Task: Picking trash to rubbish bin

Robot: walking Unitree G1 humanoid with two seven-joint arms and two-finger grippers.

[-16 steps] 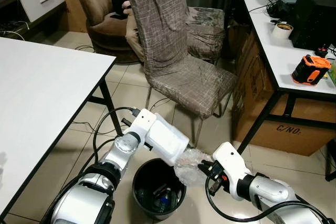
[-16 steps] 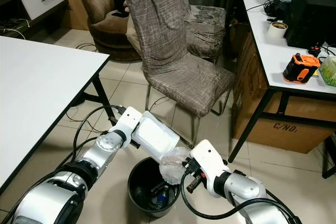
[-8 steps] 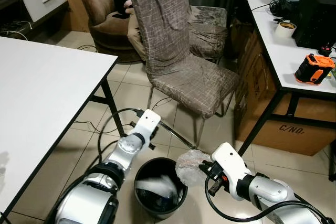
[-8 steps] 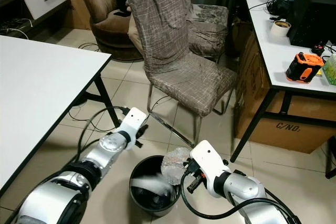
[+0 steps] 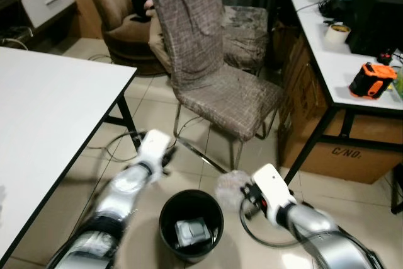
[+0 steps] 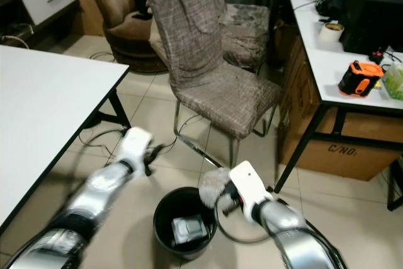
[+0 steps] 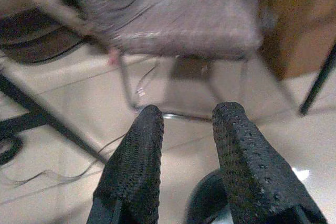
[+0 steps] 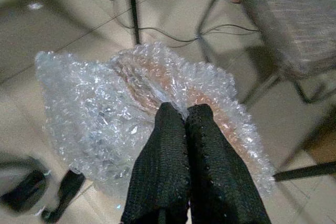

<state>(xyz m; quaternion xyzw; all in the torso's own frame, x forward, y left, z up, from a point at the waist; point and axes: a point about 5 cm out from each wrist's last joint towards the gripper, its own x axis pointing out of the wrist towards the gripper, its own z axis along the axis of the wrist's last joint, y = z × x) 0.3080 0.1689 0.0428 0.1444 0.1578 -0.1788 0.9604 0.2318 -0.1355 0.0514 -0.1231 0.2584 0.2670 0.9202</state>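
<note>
Right pincer (image 8: 184, 116) clenched on bubble wrap (image 8: 105, 103), beside bin (image 5: 191, 223) rim. Left pincer (image 7: 186, 124) released, empty, above floor left of bin. Behind: chair (image 5: 214, 74); box (image 5: 352, 155) marked "C/NO:" under right surface (image 5: 327, 55).

Standing between two white tables (image 5: 44, 124) — a grey fabric-covered chair (image 5: 208, 67). Sitting on the right table (image 5: 327, 48): an orange tape measure (image 5: 373, 80), a tape roll (image 5: 337, 33).

Both head views look down on the bin (image 5: 191, 225) and chair (image 5: 211, 67); wrist views sit high above the floor.
</note>
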